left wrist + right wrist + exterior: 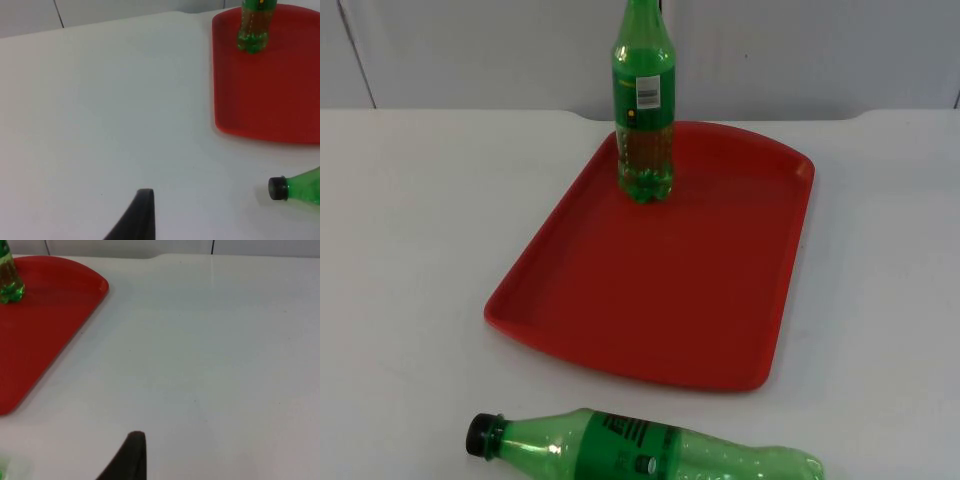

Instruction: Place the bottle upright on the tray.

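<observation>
So there's a red tray [660,290] sitting in the middle of the white table [410,230], turned a bit so its long side runs away from the camera. One green bottle [643,110] stands upright on the tray, right at its far edge near the grey wall [800,50]. It has a green label with a small white barcode patch, and the red tray shows brownish through the lower half.

A second green bottle [650,455] lies flat on its side on the table, just off the near edge of the tray and not touching it. Its black cap [480,434] points toward the left arm's side, and the fat bottom end points toward the right arm's side.

The left gripper [137,215] hangs over bare table, well apart from the tray, with the lying bottle's cap off to one side of it. The right gripper [127,455] is over bare table on the other side of the tray. Only one black fingertip of each is visible, so I can't tell how either is set. Neither one is touching anything.
</observation>
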